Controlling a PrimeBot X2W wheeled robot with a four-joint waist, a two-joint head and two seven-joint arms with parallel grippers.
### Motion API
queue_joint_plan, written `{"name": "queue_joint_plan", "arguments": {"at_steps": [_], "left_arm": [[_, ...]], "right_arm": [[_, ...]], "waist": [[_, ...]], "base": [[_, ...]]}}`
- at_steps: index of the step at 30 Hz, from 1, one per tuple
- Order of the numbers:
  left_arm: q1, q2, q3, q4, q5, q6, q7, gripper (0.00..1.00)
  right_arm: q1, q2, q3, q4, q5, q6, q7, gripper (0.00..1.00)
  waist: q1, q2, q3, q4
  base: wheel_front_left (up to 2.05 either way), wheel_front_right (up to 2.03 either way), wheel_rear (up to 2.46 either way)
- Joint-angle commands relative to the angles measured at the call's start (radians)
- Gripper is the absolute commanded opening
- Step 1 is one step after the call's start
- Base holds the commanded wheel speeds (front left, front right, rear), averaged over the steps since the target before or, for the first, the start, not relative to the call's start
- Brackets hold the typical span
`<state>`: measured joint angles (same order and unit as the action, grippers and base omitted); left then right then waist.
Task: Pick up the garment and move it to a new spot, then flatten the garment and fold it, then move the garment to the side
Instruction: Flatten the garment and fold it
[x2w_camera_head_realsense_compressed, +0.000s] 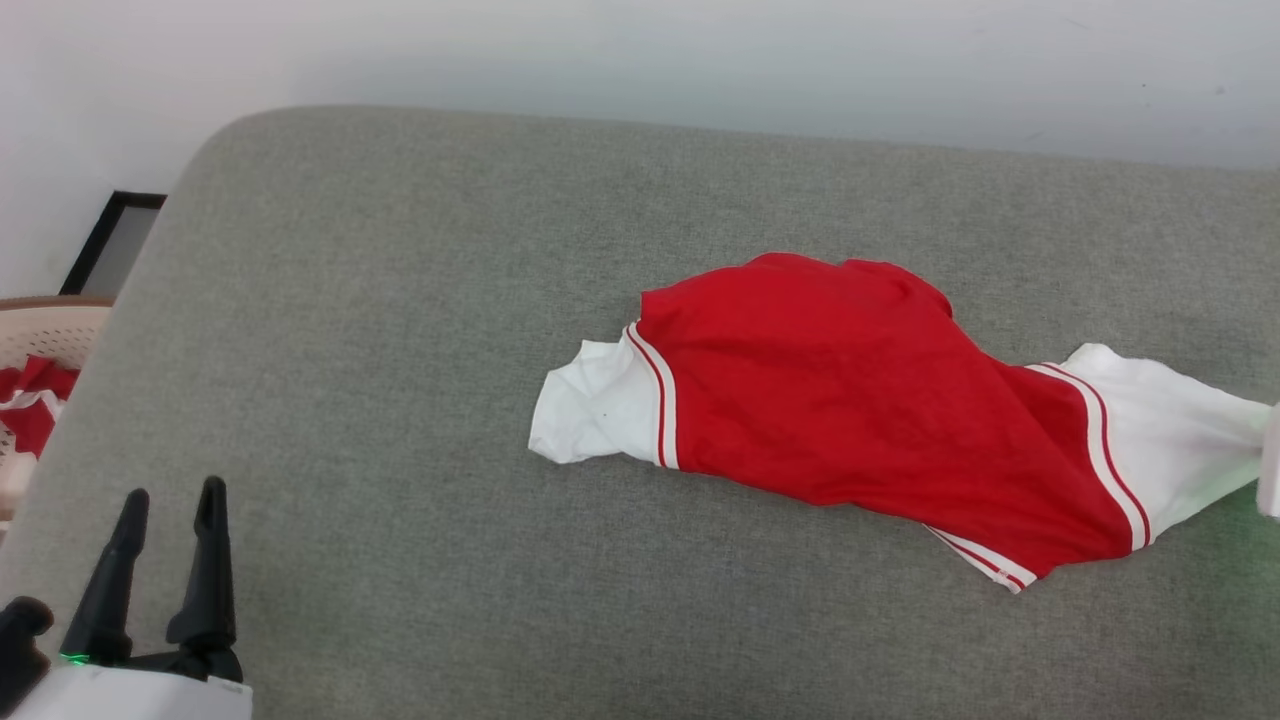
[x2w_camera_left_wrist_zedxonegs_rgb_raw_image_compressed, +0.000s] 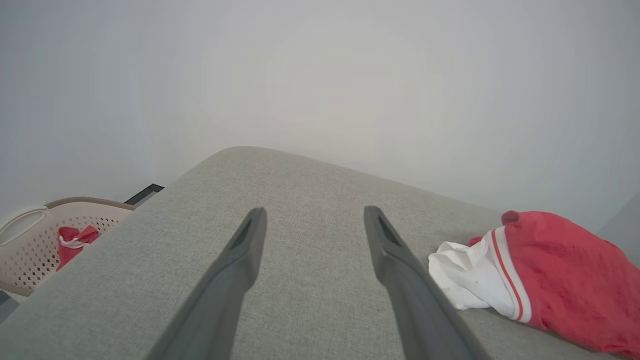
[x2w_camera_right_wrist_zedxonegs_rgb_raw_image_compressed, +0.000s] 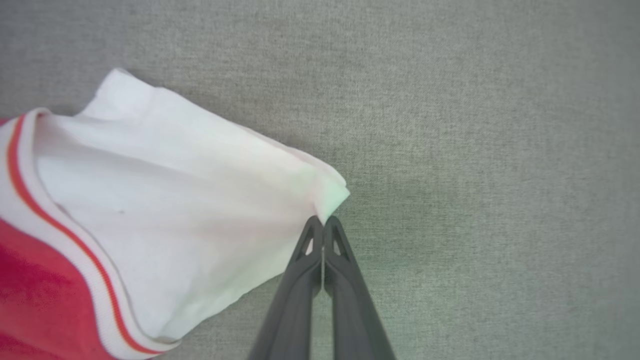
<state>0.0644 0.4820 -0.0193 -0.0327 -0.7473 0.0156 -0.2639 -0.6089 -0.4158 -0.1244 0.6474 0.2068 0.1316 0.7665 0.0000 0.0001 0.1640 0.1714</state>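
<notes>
One garment (x2w_camera_head_realsense_compressed: 830, 400) lies rumpled on the grey padded bench (x2w_camera_head_realsense_compressed: 400, 300), right of centre. Its long axis runs left to right, slanting nearer at the right, with a white sleeve ending each side. The right gripper (x2w_camera_right_wrist_zedxonegs_rgb_raw_image_compressed: 324, 221) has its fingers pinched closed on the right sleeve (x2w_camera_right_wrist_zedxonegs_rgb_raw_image_compressed: 175, 200) tip. The left gripper (x2w_camera_head_realsense_compressed: 173, 492) is empty, its fingers spread, well apart from the garment.

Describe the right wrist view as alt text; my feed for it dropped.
The right gripper, shut tight, pinches the corner of the white sleeve of the garment. The sleeve fans out to the left toward striped trim and the red body at lower left, seen against a grey cushion.
</notes>
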Motion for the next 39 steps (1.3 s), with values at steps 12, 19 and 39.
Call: {"name": "queue_joint_plan", "arguments": {"at_steps": [12, 19, 39], "left_arm": [[-0.006, 0.019, -0.008, -0.001, 0.014, -0.025, 0.017, 1.00], [-0.039, 0.064, -0.023, -0.046, -0.007, -0.032, 0.104, 1.00], [-0.366, 0.212, -0.184, 0.036, -0.135, -0.076, 0.651, 1.00]], "right_arm": [[-0.067, 0.022, -0.006, 0.121, -0.001, -0.002, -0.087, 1.00], [-0.032, 0.049, 0.011, 0.039, 0.045, -0.002, -0.166, 1.00], [0.223, 0.215, 0.065, -0.523, 0.089, -0.002, -0.526, 1.00]], "waist": [[0.0000, -0.0001, -0.017, -0.036], [0.0000, -0.0001, -0.027, -0.085], [0.0000, -0.0001, -0.004, -0.230]], "base": [[0.00, 0.00, 0.00], [0.00, 0.00, 0.00], [0.00, 0.00, 0.00]]}}
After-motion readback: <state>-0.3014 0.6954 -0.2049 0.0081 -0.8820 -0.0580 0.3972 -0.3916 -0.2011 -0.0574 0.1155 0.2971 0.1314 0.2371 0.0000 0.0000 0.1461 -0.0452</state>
